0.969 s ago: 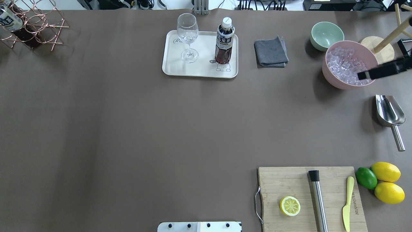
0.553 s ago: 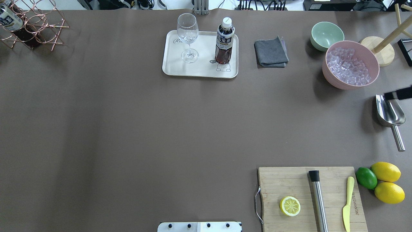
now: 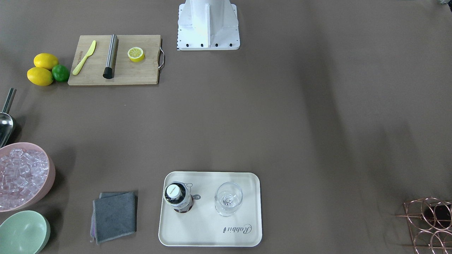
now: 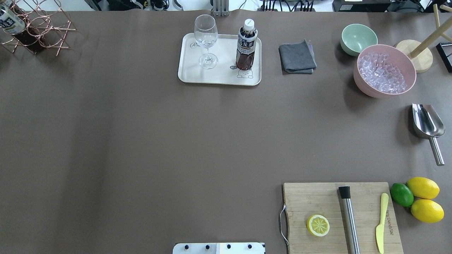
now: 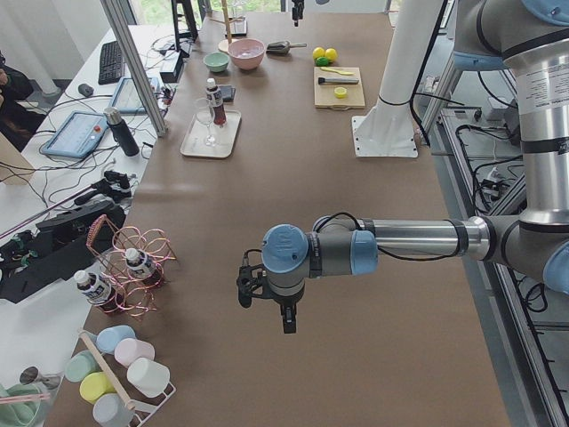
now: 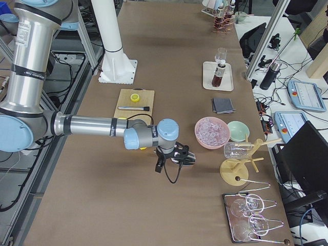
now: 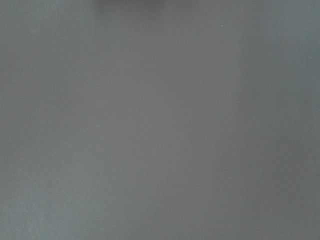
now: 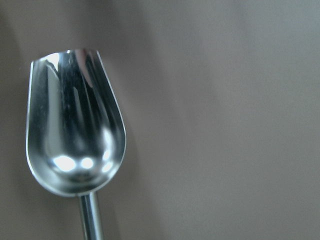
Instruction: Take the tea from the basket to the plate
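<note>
Tea bottle (image 4: 246, 44) stood upright on the plate (image 4: 220, 76) beside a wine glass (image 4: 206, 41); whether the left gripper (image 5: 267, 298) or right gripper (image 6: 181, 156) was spread could not be told.

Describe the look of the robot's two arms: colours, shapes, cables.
Both the left arm and right arm are silver tubes with grey joints and pale blue round caps. The left gripper and right gripper are black, with black cables at the wrists.

Seen from overhead, tea bottle (image 4: 246, 46) and glass (image 4: 206, 40) upright on the tray (image 4: 219, 76) at the far middle, bottle right of glass, cloth (image 4: 297, 57) right of the tray, basket (image 4: 53, 35) in the far left corner holding a second bottle (image 4: 10, 23), cutting board (image 4: 317, 197) near right
</note>
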Action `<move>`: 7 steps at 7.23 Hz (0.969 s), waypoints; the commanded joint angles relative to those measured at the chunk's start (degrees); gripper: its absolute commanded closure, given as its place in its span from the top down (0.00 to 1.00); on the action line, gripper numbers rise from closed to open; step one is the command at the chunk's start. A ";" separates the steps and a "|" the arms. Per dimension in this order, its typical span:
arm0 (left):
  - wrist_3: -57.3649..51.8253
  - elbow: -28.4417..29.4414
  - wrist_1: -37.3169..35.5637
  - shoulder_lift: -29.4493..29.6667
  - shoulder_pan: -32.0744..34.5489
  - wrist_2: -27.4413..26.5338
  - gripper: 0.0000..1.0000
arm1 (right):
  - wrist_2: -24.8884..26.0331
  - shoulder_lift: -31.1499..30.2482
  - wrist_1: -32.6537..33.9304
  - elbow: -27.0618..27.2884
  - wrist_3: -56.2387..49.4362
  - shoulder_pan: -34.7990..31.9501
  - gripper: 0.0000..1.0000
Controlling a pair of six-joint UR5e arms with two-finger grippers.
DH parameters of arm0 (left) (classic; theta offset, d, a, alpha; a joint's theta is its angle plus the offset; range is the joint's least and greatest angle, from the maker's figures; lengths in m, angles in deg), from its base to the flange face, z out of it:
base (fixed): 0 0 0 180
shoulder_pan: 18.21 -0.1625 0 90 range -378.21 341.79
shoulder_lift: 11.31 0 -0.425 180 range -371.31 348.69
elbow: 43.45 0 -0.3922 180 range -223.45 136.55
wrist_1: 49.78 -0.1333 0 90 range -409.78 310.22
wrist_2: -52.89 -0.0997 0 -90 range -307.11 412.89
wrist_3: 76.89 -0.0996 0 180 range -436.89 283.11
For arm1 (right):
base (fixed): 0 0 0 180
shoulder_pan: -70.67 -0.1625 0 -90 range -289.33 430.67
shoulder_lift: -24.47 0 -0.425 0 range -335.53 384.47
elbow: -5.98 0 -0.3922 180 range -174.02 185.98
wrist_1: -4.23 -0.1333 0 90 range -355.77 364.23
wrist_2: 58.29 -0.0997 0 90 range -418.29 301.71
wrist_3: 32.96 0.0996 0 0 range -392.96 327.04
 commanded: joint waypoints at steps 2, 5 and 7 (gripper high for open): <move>1.34 0.75 0.00 0.39 -0.08 0.34 0.98 | 2.42 11.65 10.28 -4.52 -1.94 -3.31 1.00; 1.34 0.76 0.09 0.48 -0.08 0.43 0.98 | 2.86 10.60 9.92 -4.50 -24.90 -5.35 1.00; 1.34 0.76 0.09 0.48 -0.08 0.43 0.98 | 2.68 11.21 9.92 -5.03 -20.63 -5.62 1.00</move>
